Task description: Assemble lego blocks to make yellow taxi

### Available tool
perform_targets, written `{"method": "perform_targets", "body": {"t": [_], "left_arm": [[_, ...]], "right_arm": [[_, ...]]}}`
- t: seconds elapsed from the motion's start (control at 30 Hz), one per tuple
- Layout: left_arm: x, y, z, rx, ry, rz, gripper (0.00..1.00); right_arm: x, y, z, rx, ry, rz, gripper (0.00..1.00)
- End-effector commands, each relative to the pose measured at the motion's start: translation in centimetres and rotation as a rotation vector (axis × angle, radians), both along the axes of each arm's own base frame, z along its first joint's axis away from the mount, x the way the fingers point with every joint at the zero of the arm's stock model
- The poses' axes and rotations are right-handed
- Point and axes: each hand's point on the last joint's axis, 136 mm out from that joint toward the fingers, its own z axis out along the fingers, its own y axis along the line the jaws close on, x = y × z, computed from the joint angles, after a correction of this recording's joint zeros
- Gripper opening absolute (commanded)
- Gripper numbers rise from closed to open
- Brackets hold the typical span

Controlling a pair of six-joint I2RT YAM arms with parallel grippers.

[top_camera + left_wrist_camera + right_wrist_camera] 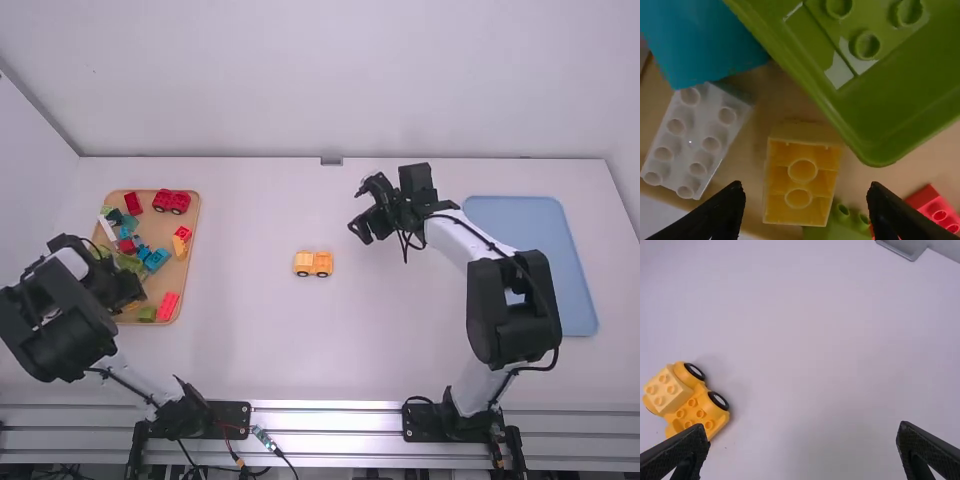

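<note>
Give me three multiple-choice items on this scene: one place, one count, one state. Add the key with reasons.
1. Where is the yellow car?
A) On the blue tray
B) On the open table, between the arms
C) On the wooden tray

2. How many studs show on the white block?
A) Four
B) Six
C) Eight

3. How does the yellow block between the left hand's fingers lie?
A) Hollow side up
B) Studs up
C) Attached on top of the white block

Key:
1: B, the high view shows it between the two trays.
2: C, two rows of four show in the left wrist view.
3: A, its open underside with two round tubes faces the camera.
</note>
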Motion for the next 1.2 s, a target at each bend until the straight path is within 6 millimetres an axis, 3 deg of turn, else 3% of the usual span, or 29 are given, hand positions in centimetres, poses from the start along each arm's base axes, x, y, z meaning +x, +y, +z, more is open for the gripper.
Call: {"method": "perform_targets", "body": {"t": [0.0, 0.2, 0.53, 0.73, 1.17], "left_arm": [[-0.7, -0.26, -0.53, -0.011, 0.019, -0.01, 0.61], [-0.75, -0.08, -0.2, 0.002, 0.039, -0.016, 0.53], [-0.54, 0.13, -0.64, 0.02, 0.023, -0.031, 0.48], [-0.66, 0.02, -0.41, 0.011, 0.032, -0.031, 0.3], [-0.7, -0.02, -0.65, 0.014, 0.029, -0.031, 0.29]], "right_arm": [[-0.01, 0.05, 1.03, 0.004, -0.022, 0.003, 0.99], [-0.02, 0.04, 1.02, 0.003, -0.021, 0.003, 0.99], [-0.31, -0.01, 0.79, -0.011, -0.02, 0.022, 0.99], [-0.29, -0.01, 0.8, -0.011, -0.021, 0.022, 0.99], [-0.33, 0.04, 0.82, -0.013, -0.026, 0.032, 0.99]]}}
